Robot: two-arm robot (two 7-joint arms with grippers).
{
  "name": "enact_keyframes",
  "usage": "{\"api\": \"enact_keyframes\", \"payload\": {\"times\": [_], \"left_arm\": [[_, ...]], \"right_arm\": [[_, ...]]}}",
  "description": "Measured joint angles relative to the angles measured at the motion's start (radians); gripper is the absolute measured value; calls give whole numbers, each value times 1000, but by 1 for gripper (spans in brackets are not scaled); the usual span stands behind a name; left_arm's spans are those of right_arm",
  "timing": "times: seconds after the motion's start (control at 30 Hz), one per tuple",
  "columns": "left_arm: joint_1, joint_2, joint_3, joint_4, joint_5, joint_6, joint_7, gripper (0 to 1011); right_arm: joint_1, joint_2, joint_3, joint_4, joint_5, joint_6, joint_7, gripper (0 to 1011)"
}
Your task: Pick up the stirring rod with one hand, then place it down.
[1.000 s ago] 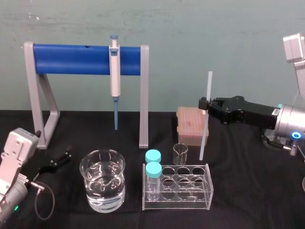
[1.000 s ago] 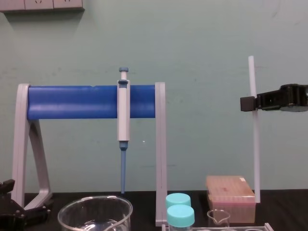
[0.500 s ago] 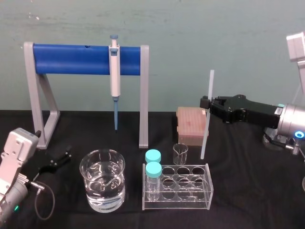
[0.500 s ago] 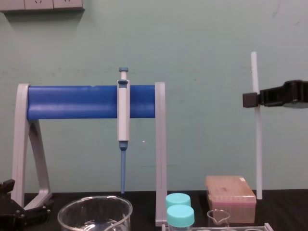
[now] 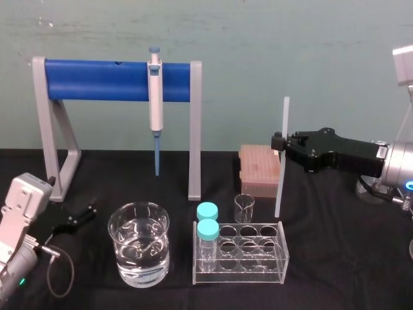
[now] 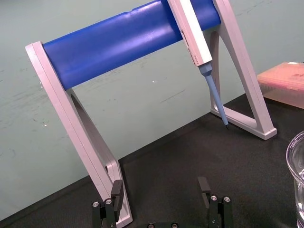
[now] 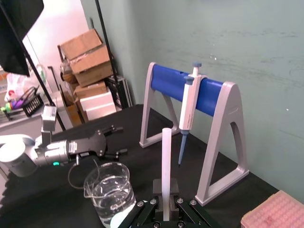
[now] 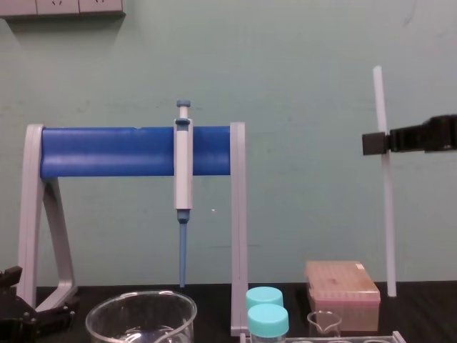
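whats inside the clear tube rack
Two teal-capped tubes stand in the rack's left column; the other holes look empty. Their contents cannot be told. The right gripper holds the stirring rod farther back.

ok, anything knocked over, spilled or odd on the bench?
Nothing stands out: right claw holds the stirring rod near upright, pipette hangs on its stand, beaker upright, left claw parked open at left.

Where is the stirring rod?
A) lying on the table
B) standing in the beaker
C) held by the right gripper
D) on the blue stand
C: the right gripper, beside the tip box, is shut on the near-upright stirring rod; the left gripper sits idle.
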Motion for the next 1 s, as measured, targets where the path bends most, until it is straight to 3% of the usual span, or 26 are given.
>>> {"api": "enact_keyframes", "payload": {"times": [0.33,0.57,1.0], "left_arm": [[0,0,0,0,0,0,0,1005],[0,0,0,0,0,0,0,1005],[0,0,0,0,0,0,0,1005]], "right_arm": [[-2,-24,-24,42,-63,-50,15,72],[-7,-65,-31,102,-95,-92,37,72],[-6,-102,-40,158,-147,-100,53,72]]}}
